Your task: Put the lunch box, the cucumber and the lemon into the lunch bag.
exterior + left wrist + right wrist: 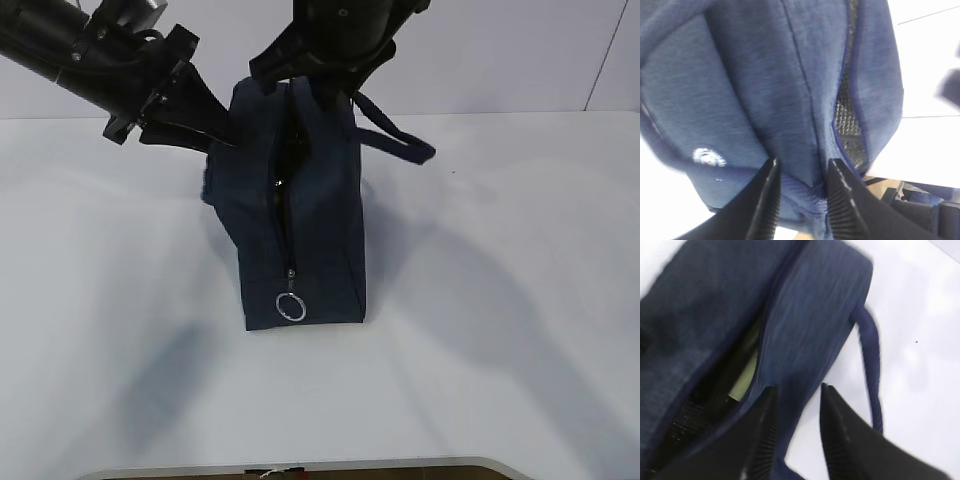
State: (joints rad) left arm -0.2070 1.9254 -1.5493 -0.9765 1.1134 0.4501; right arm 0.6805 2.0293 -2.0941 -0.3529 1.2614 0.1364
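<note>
- While the bag (300, 215) stands upright on the white table (520, 330), both grippers are at its top end, one on each side of the zipper opening.
- Its zipper (288, 200) runs down the near face of the bag, gaping near the top and closed lower down, with a metal ring pull (290, 307) hanging close to the bag's base.
- One loop handle (395, 135) sticks out from the bag's upper right side, over the table.
- On the bag's upper left side, the left gripper (222, 135) comes in at a slant; the left wrist view shows its jaws (802, 200) parted a little with a fold of bag fabric between the two fingers, so it reads as a loose pinch on the bag's edge, though I cannot tell how firmly the cloth is held.
- Above the bag's top, the right gripper (305, 88) hangs down; the right wrist view shows its jaws (797, 435) parted with the bag's right-hand rim between them, and the blur makes it unclear whether the fingers press the cloth.
- Inside the bag's opening, the right wrist view shows a pale green strip (746, 377), probably the box lid.
- Dark mesh lining (847, 120) shows inside the bag's gap in the left wrist view.
- Neither cucumber nor lemon can be made out.
</note>
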